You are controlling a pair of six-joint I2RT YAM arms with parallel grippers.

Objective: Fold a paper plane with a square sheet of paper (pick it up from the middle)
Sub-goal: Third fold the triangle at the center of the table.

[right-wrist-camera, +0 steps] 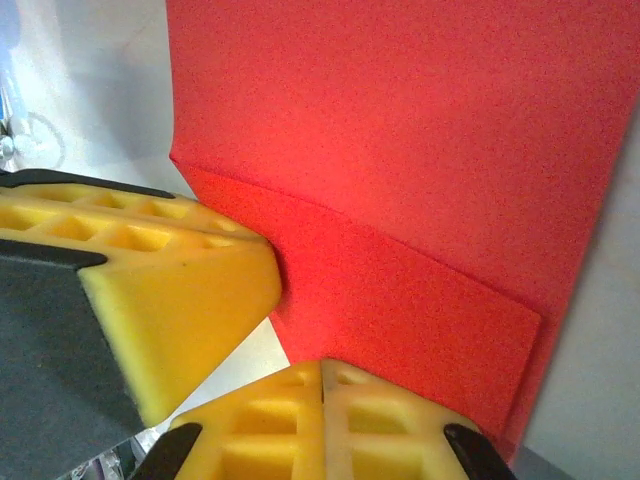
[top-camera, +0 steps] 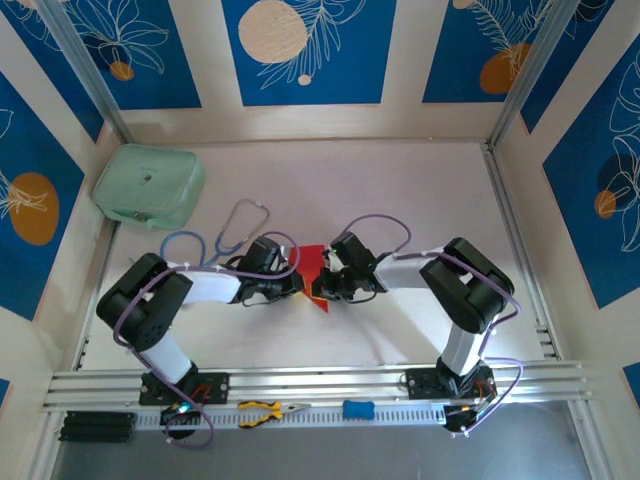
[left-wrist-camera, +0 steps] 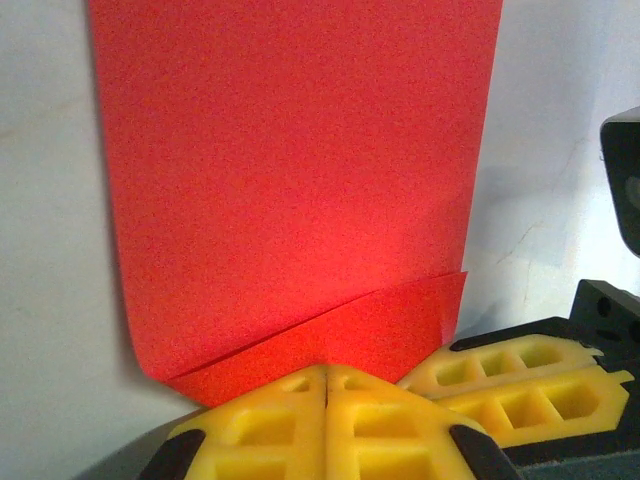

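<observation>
The square sheet of paper [top-camera: 313,263] is bright red and partly folded, lying on the white table between my two grippers. In the left wrist view the red paper [left-wrist-camera: 300,170] has a narrow folded flap along its near edge. My left gripper [left-wrist-camera: 327,372] is shut, with its yellow tips set against that flap. The right gripper's fingers [left-wrist-camera: 520,385] show beside it. In the right wrist view my right gripper [right-wrist-camera: 322,368] is also shut, at the edge of the paper [right-wrist-camera: 400,150]. The left gripper's fingers [right-wrist-camera: 170,285] press on the flap from the left. Seen from above, the left gripper [top-camera: 296,285] and right gripper [top-camera: 330,284] nearly meet.
A mint-green pouch [top-camera: 150,185] sits at the back left, and a stethoscope [top-camera: 236,226] lies just behind the left arm. Yellow-handled pliers [top-camera: 268,409] and a blue tool [top-camera: 358,409] lie on the front rail. Patterned walls enclose the table.
</observation>
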